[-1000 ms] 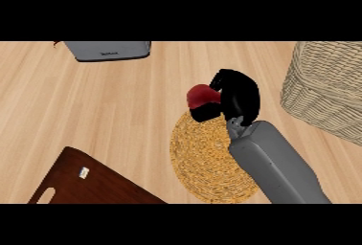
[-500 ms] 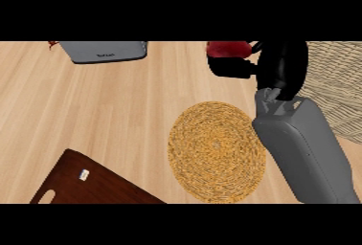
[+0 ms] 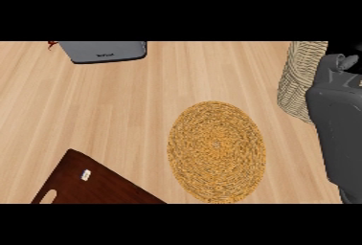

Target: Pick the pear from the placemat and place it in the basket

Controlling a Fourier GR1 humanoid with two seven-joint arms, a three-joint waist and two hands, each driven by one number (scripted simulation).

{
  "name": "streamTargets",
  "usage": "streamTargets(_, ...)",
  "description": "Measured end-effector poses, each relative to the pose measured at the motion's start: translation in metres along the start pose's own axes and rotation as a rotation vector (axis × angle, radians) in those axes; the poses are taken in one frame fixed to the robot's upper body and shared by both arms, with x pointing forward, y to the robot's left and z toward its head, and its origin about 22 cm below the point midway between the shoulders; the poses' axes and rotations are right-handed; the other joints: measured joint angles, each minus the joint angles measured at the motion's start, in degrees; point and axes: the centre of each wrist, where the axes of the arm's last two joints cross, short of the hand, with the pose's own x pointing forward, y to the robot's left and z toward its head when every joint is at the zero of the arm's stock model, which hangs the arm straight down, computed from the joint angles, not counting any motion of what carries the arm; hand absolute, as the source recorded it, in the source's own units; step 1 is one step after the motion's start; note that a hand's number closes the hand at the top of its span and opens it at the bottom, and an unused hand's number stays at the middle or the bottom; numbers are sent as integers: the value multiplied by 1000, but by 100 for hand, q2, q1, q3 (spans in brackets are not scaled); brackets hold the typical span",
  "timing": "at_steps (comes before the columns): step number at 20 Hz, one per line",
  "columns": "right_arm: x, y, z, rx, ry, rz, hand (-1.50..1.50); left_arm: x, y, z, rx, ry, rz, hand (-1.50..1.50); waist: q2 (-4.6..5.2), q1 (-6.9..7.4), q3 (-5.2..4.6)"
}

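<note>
The round woven placemat [image 3: 216, 151] lies in the middle of the wooden counter with nothing on it. The pear shows nowhere in the head view. At the right edge stands the wicker basket [image 3: 297, 79], its right part hidden behind my grey right forearm [image 3: 341, 129]. That forearm reaches up across the basket. Only a dark bit of my right hand [image 3: 351, 48] shows at the top right corner, and what it holds is hidden. My left hand is out of the picture.
A grey appliance [image 3: 104, 51] sits at the back left, with a small red thing [image 3: 51, 44] beside its left corner. A dark brown wooden board [image 3: 92, 184] with a handle slot lies at the front left.
My right hand lifted the red pear off the placemat, then carried it up and right to the basket. Hand and pear have now left the view almost entirely.
</note>
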Motion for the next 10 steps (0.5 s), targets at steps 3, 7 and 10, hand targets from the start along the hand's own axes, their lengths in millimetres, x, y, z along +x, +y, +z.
streamTargets(3, -2, -15, -16, -31, 30, 4, 150, 0, -1, -1, 1, -7, 0, 0, 5, 18, 0)
streamTargets(7, -15, -27, -37, -56, 81, 35, 150, 2, -2, -2, 1, -19, -4, 0, 37, 72, -3)
streamTargets(10, -26, -35, -50, -62, 109, 60, 150, 3, -2, -3, -6, -20, -7, 0, 49, 91, 3)
